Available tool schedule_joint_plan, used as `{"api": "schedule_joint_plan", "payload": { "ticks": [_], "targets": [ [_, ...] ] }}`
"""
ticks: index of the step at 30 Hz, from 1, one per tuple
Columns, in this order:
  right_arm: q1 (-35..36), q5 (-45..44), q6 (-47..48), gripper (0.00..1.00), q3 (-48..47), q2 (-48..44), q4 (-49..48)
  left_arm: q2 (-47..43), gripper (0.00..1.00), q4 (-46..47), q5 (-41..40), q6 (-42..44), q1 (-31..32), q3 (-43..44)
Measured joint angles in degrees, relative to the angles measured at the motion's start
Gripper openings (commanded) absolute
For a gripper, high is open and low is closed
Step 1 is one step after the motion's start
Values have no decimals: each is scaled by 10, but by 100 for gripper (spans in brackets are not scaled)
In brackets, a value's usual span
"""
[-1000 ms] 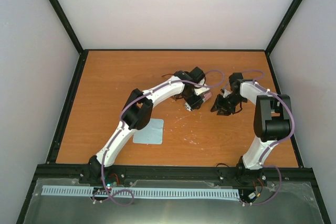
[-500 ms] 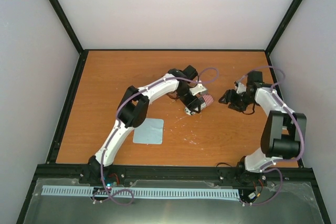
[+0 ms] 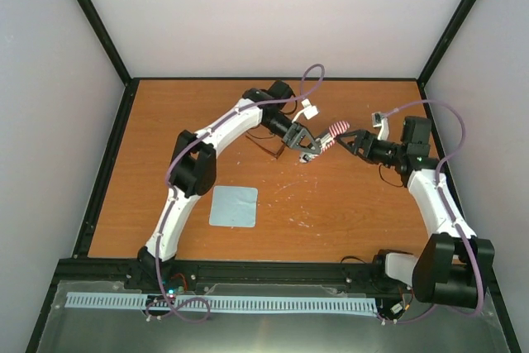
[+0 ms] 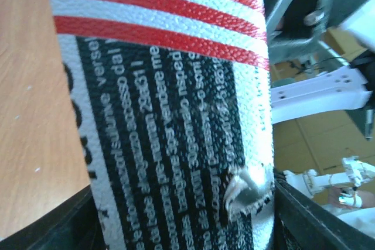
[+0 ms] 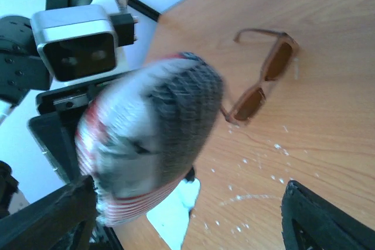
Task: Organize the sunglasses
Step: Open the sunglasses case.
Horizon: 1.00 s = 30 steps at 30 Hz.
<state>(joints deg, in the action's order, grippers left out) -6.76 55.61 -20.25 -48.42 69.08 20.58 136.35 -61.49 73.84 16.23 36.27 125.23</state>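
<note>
**Right now: your left hand has the case, and the sunglasses lie loose on the worktop**

Your left hand (image 3: 307,145) is clamped across the flag-patterned case (image 3: 331,131). Its wrist view is filled by the case's red and white stripes and a black panel of small white print, with a dark finger at each lower corner. The case points toward your right arm.

Your right hand (image 3: 348,142) stands with its fingers spread wide and grips nothing. It faces the free end of the case from close by. In its wrist view the rounded end of the case sits blurred near one finger (image 5: 55,218). You cannot tell from these views whether they touch.

The sunglasses (image 5: 263,82) lie flat on the orange wooden worktop (image 3: 165,163), lenses brown, with one thin temple arm showing. They are beyond the case and clear of both hands. From above they lie beside the forearm of your left arm, just left of the left hand.

The light blue cloth (image 3: 234,206) lies flat on the worktop nearer the arm bases, well apart from the sunglasses.
</note>
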Motion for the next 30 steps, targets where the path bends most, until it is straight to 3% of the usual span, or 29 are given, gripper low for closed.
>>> {"api": "schedule_joint_plan", "payload": {
  "ticks": [10, 14, 19, 30],
  "targets": [
    [0, 86, -237, 85, 130, -33, -373, -12, 33, 34, 119, -12, -31, 0],
    [0, 108, -312, 86, 137, -21, -497, -25, 29, 145, 132, -95, -42, -42],
    [5, 123, -358, 91, 137, 6, -590, -35, 28, 311, 134, -249, -45, -88],
    [13, 135, -378, 93, 134, 84, -677, -50, 29, 403, 143, -327, -37, -83]
  ]
}}
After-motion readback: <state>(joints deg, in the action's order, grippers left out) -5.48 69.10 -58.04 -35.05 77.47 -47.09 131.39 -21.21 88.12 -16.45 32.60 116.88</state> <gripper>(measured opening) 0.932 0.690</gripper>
